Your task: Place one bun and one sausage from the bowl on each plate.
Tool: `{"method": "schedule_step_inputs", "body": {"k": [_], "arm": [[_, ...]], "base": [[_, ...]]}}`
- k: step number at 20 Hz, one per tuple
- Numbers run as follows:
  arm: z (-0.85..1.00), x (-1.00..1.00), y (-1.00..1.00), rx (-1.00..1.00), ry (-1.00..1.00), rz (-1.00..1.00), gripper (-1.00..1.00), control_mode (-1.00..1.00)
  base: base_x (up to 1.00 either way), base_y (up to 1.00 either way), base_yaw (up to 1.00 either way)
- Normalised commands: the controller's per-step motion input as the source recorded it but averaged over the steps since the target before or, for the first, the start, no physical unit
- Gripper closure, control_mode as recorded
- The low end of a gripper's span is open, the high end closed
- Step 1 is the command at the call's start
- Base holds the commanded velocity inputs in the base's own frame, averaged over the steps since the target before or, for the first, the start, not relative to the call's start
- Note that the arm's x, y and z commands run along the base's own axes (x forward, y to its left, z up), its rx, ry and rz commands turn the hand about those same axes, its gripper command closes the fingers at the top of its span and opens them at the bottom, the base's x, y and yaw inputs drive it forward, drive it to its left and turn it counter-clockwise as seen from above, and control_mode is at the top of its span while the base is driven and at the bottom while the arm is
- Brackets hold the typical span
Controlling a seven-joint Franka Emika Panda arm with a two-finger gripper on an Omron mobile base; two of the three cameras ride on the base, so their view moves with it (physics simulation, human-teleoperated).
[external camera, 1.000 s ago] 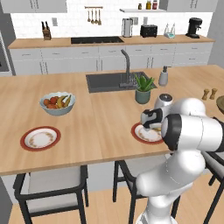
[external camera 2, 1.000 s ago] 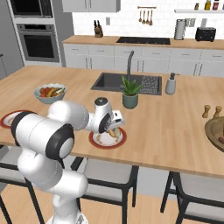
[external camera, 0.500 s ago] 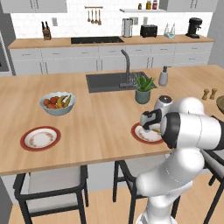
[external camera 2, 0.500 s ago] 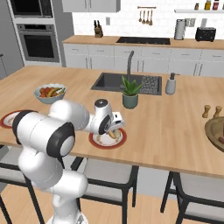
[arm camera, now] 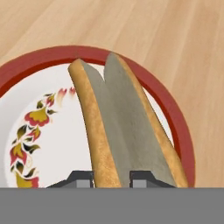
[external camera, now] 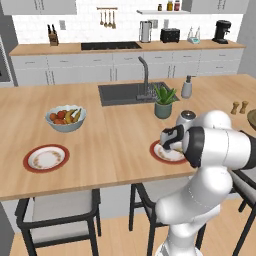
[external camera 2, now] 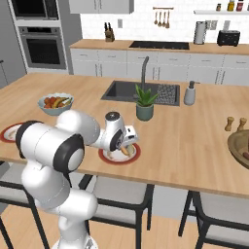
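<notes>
The white arm's two-finger gripper point(arm camera: 112, 177) is hanging low over the near round white plate with the red rim and flowered pattern point(arm camera: 26, 131), and its jaws are clenching 1 split golden-brown bun point(arm camera: 124, 131) near one end. The bun is reaching out over the plate's middle, its grey cut faces turned up toward the hand camera, probably so that it lands inside the rim and lies open for a sausage. Whether it is already touching the plate cannot be told (the hand camera looks straight down on it).

In the base views the gripper point(external camera 2: 127, 144) is sitting right over this same plate point(external camera 2: 132, 156), near the front edge of the long pale wooden counter point(external camera: 120, 130). The second red-rimmed plate point(external camera: 46, 158) is lying well apart on the robot's left, bare, near the pale blue-white bowl of colourful fruit point(external camera: 65, 118). The wide brown wooden bowl point(external camera 2: 239, 146) is sitting far to the right, at the frame edge; its contents are too small to tell.
</notes>
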Motion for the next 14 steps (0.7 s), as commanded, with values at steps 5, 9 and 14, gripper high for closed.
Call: {"method": "schedule_step_inputs", "body": {"k": [5,9,14], "arm": [[-0.03,0.02,0.0,0.0,0.0,0.0,-1.0,-1.0],[0.0,0.01,0.0,0.0,0.0,0.0,-1.0,-1.0],[0.11,-0.03,0.01,0.0,0.0,0.0,-1.0,-1.0]], "base": [[0.0,0.0,0.0],[0.0,0.0,0.0],[0.0,0.0,0.0]]}}
